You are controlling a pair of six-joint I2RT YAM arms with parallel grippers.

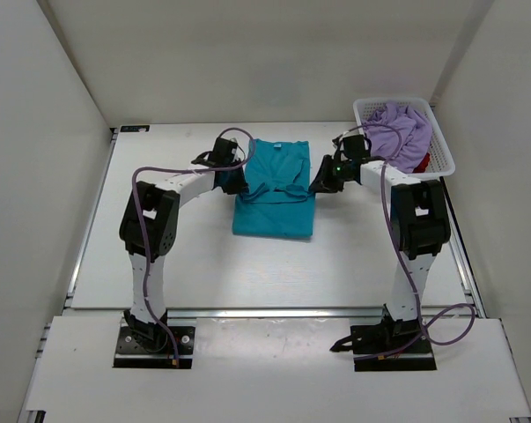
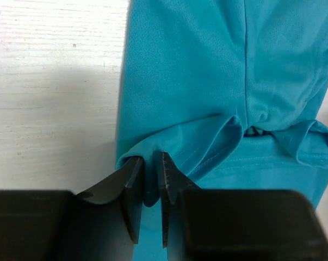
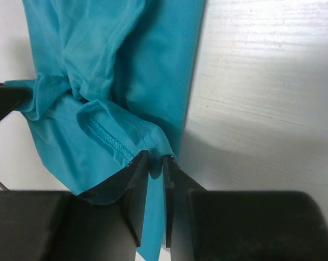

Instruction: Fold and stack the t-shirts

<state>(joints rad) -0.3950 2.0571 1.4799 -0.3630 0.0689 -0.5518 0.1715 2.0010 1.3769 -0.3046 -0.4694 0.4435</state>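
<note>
Teal t-shirt (image 1: 274, 189) mid-worktop (image 1: 177, 264), partly folded. Left fingers (image 2: 132, 190) clamped on its left edge fold; right fingers (image 3: 139, 190) clamped on its right edge fold. Lavender t-shirt (image 1: 397, 123) in mesh basket (image 1: 446, 152), far right.

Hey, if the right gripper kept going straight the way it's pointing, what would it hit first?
The teal shirt: the right gripper is shut on its edge. Beyond the cloth, probably the left gripper opposite, though depth is unclear.
</note>
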